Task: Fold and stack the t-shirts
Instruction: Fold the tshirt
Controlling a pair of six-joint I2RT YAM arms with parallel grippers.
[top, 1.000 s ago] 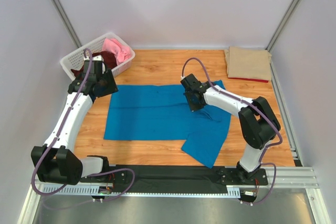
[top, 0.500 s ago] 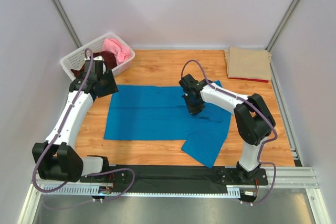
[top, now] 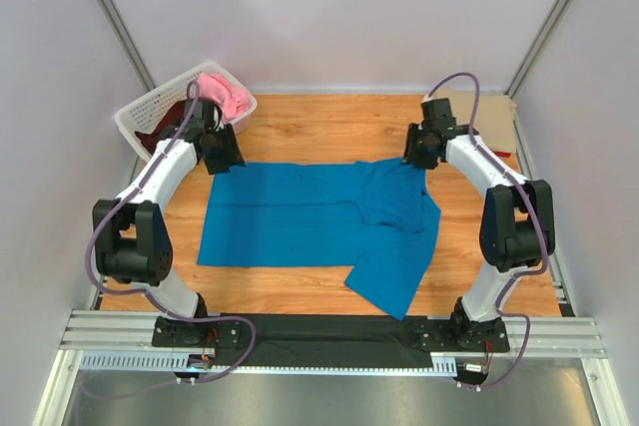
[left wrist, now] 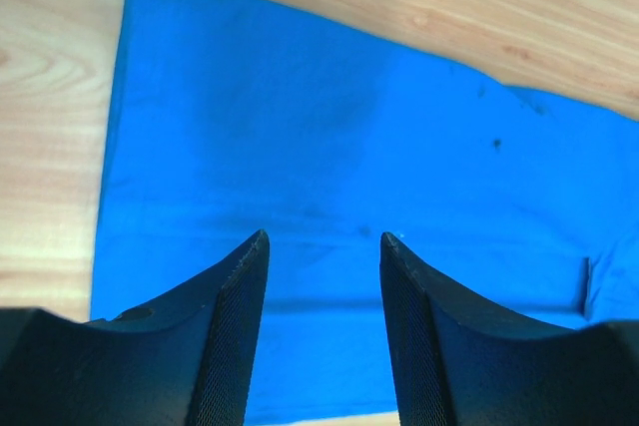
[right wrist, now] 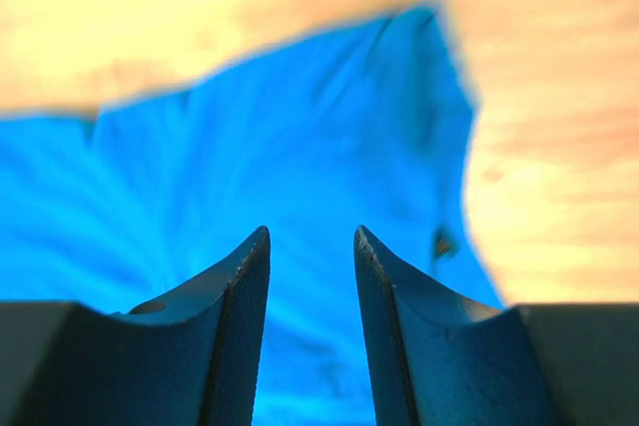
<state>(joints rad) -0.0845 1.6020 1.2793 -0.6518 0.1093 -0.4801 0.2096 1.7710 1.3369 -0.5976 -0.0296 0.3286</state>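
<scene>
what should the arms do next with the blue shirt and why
Probably lower both onto the far edge of the shirt and pinch it there. The left gripper and right gripper hang open and empty above its two far corners, and it lies only partly folded.

A robot lab cell: white panel walls [top: 339,17], aluminium frame rails [top: 559,331], wooden tabletop [top: 310,132]

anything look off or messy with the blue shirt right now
Yes. The blue t-shirt lies flat on its left side, but its right end is bunched into wrinkles beside the right gripper, and one flap juts out askew at the near side.
</scene>
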